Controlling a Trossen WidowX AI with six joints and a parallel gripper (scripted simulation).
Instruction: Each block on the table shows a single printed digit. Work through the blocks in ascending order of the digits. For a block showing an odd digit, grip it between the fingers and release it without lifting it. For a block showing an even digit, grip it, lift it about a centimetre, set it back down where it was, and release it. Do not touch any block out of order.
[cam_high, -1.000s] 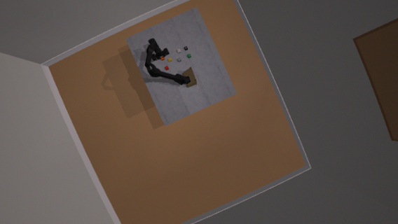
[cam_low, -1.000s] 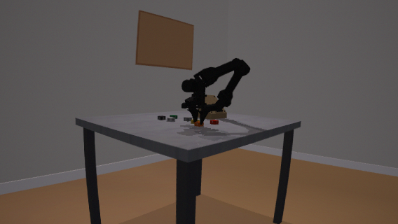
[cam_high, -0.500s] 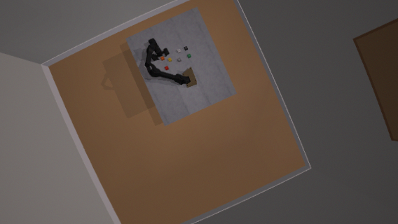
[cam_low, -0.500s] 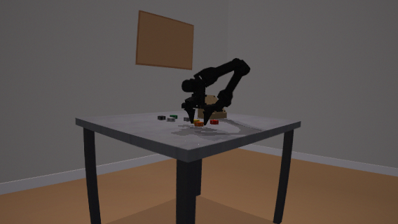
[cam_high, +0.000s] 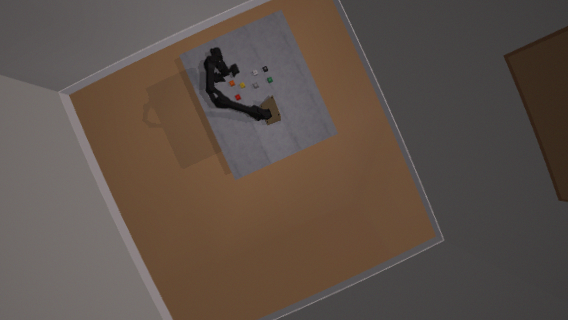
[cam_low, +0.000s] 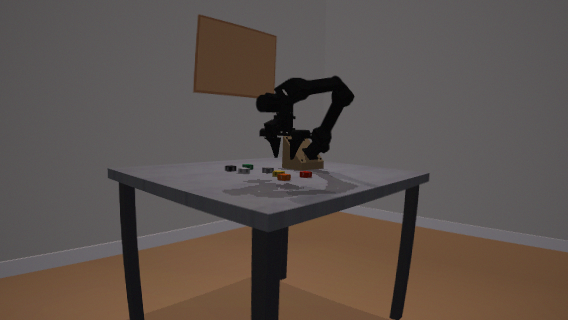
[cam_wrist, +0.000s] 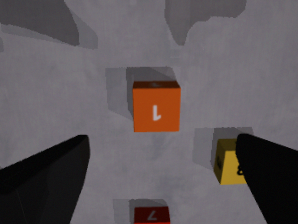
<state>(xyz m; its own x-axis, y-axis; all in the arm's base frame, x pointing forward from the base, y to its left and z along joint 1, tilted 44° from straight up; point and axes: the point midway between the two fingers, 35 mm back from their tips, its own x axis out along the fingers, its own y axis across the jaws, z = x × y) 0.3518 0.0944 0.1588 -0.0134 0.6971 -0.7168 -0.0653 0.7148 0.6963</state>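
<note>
My gripper (cam_high: 227, 74) (cam_low: 284, 156) (cam_wrist: 164, 144) is open and empty, raised above the table. In the wrist view the orange block (cam_wrist: 156, 110) (cam_high: 232, 83) (cam_low: 284, 177) shows a 1 and sits on the table beyond the fingertips. The yellow block (cam_wrist: 227, 162) (cam_high: 242, 85) (cam_low: 278, 173) is partly hidden by the right finger; its digit looks like an 8. The red block (cam_wrist: 151, 215) (cam_high: 238, 97) (cam_low: 305, 174) shows a 7 at the bottom edge. White (cam_high: 255, 72) (cam_low: 244, 170), grey (cam_high: 255, 85) (cam_low: 268, 170), black (cam_high: 265, 69) (cam_low: 230, 168) and green (cam_high: 270, 80) (cam_low: 247, 166) blocks have unreadable digits.
The arm stands on a tan base (cam_high: 272, 118) (cam_low: 305, 164) on the grey table (cam_high: 300, 125) (cam_low: 165, 180). The red block is the nearest to the base of the orange, yellow and red ones. The yellow block is close beside the orange one.
</note>
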